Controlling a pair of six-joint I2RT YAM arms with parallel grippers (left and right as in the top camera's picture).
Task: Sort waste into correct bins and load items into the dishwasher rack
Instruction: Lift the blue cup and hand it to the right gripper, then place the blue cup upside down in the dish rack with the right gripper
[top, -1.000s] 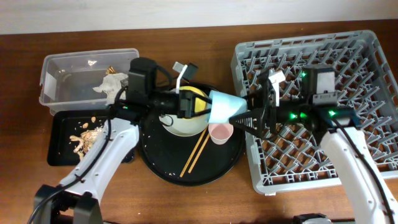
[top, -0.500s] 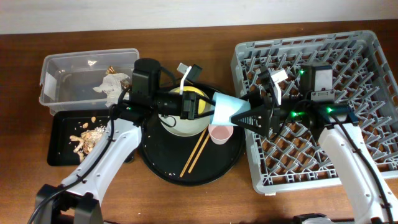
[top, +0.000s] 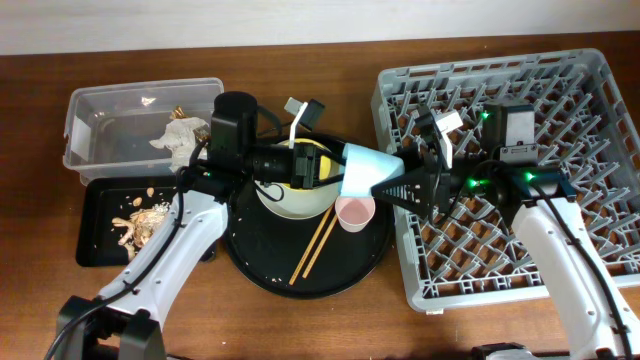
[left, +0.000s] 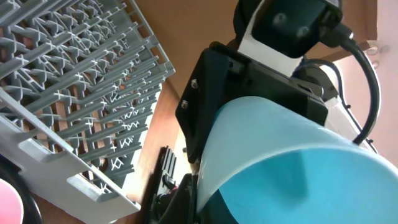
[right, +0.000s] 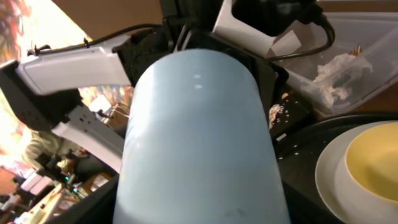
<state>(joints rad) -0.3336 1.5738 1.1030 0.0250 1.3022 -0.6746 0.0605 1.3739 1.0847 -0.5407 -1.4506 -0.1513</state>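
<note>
- Since a second ago the blue cup (top: 366, 170) has shifted a little to the right, towards the rack (top: 560, 90). The right gripper (top: 392, 187) is now closing around the cup's closed end.
- Overhead: the cup lies on its side in the air over the right part of the round black tray (top: 250, 270), between the two arms.
  - The left gripper (top: 335, 168) has its jaws clenched on the cup's open end.
  - The right jaws stand on either side of the other end, but whether they press on it cannot be told.
  - The pink cup (top: 353, 212) stands upright on the tray just below the blue one, with the chopsticks (top: 315, 245) lying beside it.
  - Food scraps (top: 140, 218) lie in the shallow black tray (top: 100, 250) on the table (top: 300, 60).
- Left wrist: the cup's blue wall and darker inside fill the lower right. The black body of the right gripper sits just behind it, and the rack is at upper left.
- Right wrist: the cup's pale outer wall fills the middle, with dark jaws flanking its lower edges.
  - A tissue (right: 339, 71) lies in the clear tub (right: 373, 37).
  - The yellow bowl (right: 373, 155) sits on the plate (right: 329, 180) at lower right.
</note>
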